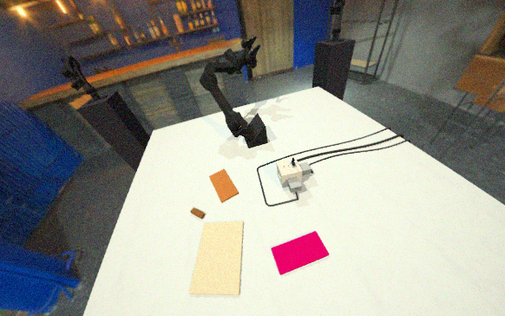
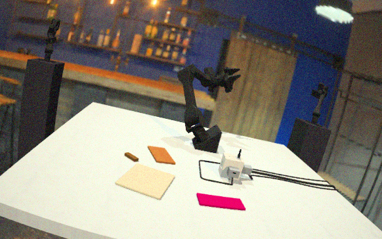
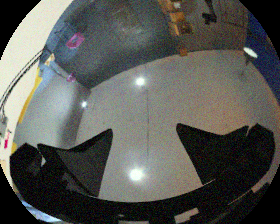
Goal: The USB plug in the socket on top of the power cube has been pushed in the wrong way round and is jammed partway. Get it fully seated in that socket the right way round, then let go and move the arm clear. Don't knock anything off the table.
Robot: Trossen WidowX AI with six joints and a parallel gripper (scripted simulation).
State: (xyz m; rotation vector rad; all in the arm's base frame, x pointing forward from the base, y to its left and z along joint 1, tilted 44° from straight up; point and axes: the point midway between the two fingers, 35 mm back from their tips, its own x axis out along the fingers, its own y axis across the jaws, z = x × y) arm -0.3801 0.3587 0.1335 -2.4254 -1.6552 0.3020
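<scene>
pincer (image 1: pixel 253 49) (image 2: pixel 238 73) (image 3: pixel 144 129): spread, nothing between its tips | power cube (image 1: pixel 289 173) (image 2: pixel 232 164): on the worktop (image 1: pixel 363 208) (image 2: pixel 77 184), below and well apart from the pincer | USB plug (image 1: pixel 293 161) (image 2: pixel 239 153): standing in the cube's top, seating depth unclear | grey plugs: in cube's sides, below pincer

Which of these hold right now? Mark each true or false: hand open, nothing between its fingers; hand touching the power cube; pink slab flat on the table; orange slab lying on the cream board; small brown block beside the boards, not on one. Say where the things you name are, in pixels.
1. The hand (image 1: pixel 254 51) (image 2: pixel 238 75) (image 3: pixel 144 129) is open with nothing between its fingers. True.
2. The hand touches the power cube (image 1: pixel 289 172) (image 2: pixel 231 164). False: it is raised well away from it.
3. The pink slab (image 1: pixel 299 253) (image 2: pixel 220 201) lies flat on the table. True.
4. The orange slab (image 1: pixel 224 185) (image 2: pixel 161 155) lies on the cream board (image 1: pixel 218 258) (image 2: pixel 146 181). False: they lie apart.
5. The brown block (image 1: pixel 198 213) (image 2: pixel 131 156) is on neither board. True.
</scene>
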